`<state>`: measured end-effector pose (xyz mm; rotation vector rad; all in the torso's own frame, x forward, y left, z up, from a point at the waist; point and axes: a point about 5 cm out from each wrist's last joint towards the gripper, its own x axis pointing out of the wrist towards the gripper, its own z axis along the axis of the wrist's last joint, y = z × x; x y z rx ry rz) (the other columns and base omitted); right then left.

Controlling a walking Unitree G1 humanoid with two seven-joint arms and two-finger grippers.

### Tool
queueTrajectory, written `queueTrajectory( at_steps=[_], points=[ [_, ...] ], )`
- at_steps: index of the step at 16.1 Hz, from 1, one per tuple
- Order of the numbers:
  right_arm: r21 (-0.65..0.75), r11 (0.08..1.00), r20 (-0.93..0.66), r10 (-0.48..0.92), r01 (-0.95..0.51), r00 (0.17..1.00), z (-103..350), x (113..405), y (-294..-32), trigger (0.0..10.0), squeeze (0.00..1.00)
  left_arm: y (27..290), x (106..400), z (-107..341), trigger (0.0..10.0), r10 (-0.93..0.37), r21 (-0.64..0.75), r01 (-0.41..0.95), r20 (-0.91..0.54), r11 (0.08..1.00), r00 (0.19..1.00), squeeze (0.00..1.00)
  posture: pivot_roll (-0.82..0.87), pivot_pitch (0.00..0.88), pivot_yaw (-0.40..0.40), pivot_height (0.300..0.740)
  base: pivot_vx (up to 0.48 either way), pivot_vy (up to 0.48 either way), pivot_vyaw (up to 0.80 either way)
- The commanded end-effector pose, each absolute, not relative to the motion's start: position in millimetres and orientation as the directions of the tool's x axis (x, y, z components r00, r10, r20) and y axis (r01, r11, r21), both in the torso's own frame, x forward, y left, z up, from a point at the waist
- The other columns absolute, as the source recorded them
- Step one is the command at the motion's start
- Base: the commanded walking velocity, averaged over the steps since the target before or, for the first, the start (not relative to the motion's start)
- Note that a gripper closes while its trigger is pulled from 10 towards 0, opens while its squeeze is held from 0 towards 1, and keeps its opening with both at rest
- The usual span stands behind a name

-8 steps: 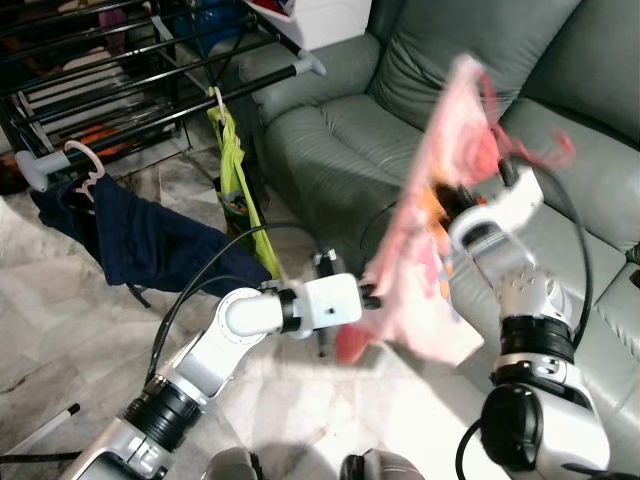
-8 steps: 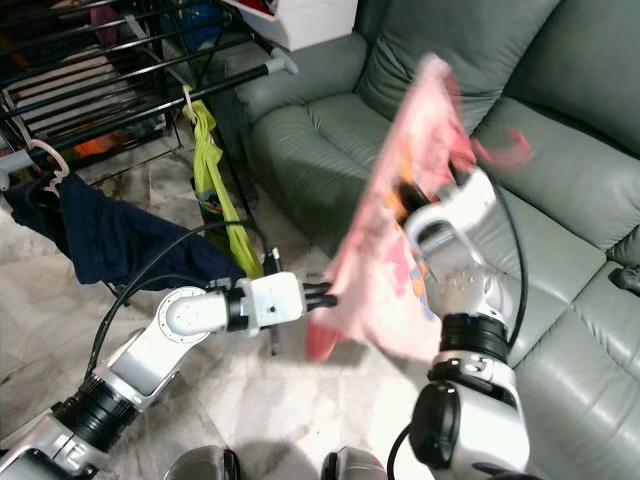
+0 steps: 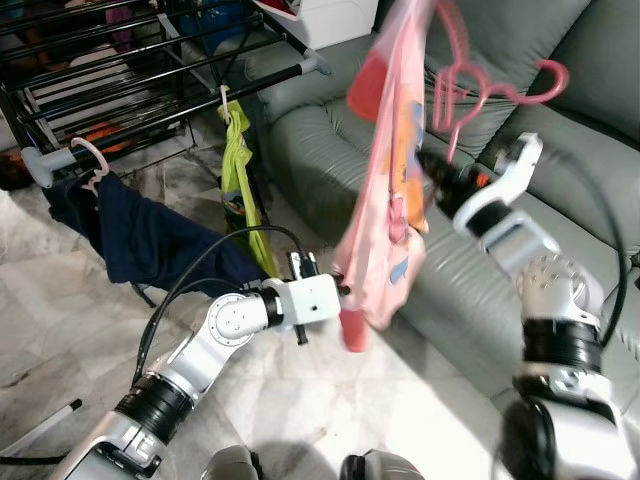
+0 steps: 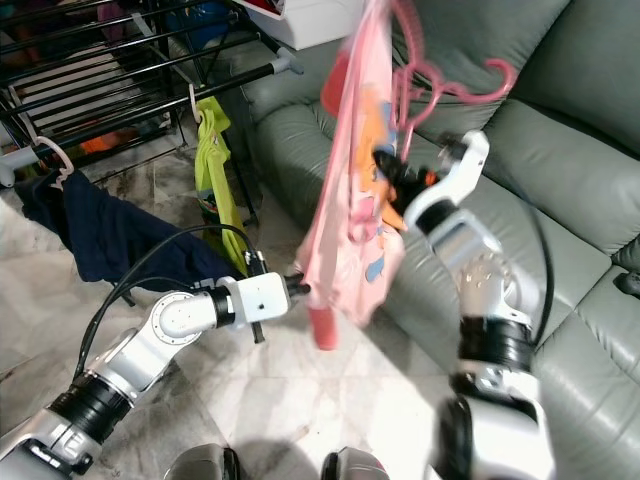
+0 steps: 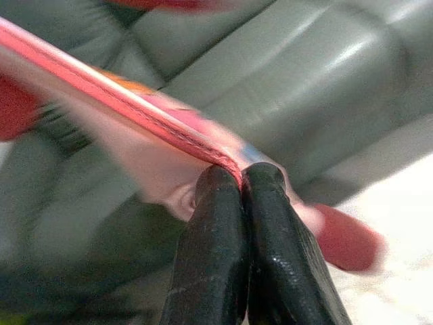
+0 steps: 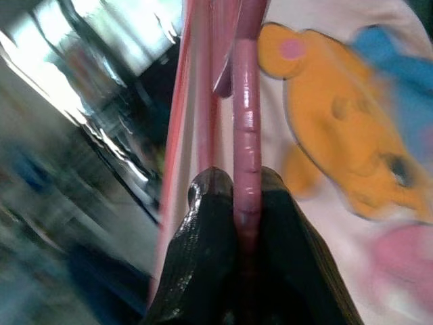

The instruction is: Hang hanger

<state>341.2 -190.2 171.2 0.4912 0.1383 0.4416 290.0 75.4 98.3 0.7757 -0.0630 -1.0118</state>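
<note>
The right hand (image 6: pixel 237 203) is raised over the grey sofa (image 3: pixel 340 140), its two black fingers (image 6: pixel 203 257) pinched tight on the bar of a pink hanger (image 3: pixel 490 85). The hanger's looped, heart-like wire and hook rise just above the hand, in front of the sofa's back cushions. A pink garment (image 3: pixel 385 200) hangs from it, printed with an orange cartoon bear and blue patches, with a red part at its top and at its bottom hem.

The left hand (image 5: pixel 233 203) reaches low toward the front of the sofa, fingers closed on the lower edge of the pink garment, nipping a folded seam between the tips. So the cloth stretches from the high right hand down to the low left hand, just before the sofa's seat.

To the robot's left of the sofa stands a black drying rack (image 3: pixel 150 80). A lime-green garment (image 3: pixel 236 180) hangs from its rail on a white hook, nearest the sofa arm, and a dark navy garment (image 3: pixel 150 240) hangs on a pale pink hanger (image 3: pixel 88 165) farther from the sofa. The floor (image 3: pixel 60 330) is pale marble tile.
</note>
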Motion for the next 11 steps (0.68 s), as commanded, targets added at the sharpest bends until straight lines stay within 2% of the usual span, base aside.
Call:
queueTrajectory(
  at_steps=[1, 2, 11],
  points=[
    [0.317, 0.856, -0.117, 0.462, -0.408, 0.879, 161, 334, -197, 10.0, 0.00, 89, 306, 109, 10.0, -0.722, 0.667, 0.657, -0.254, 0.351, 0.643, 0.00, -0.06, 0.055, -0.038, 0.740, 0.000, 0.000, 0.00],
    [0.240, 0.878, -0.191, 0.462, -0.415, 0.866, 151, 328, -204, 10.0, 0.00, 95, 312, 114, 10.0, -0.695, 0.684, 0.622, -0.232, 0.381, 0.681, 0.00, -0.06, 0.056, -0.042, 0.740, 0.000, 0.000, 0.00],
    [0.240, 0.878, -0.191, 0.462, -0.415, 0.866, 151, 328, -204, 10.0, 0.00, 95, 312, 114, 10.0, -0.695, 0.684, 0.622, -0.232, 0.381, 0.681, 0.00, -0.06, 0.056, -0.042, 0.740, 0.000, 0.000, 0.00]
  ],
)
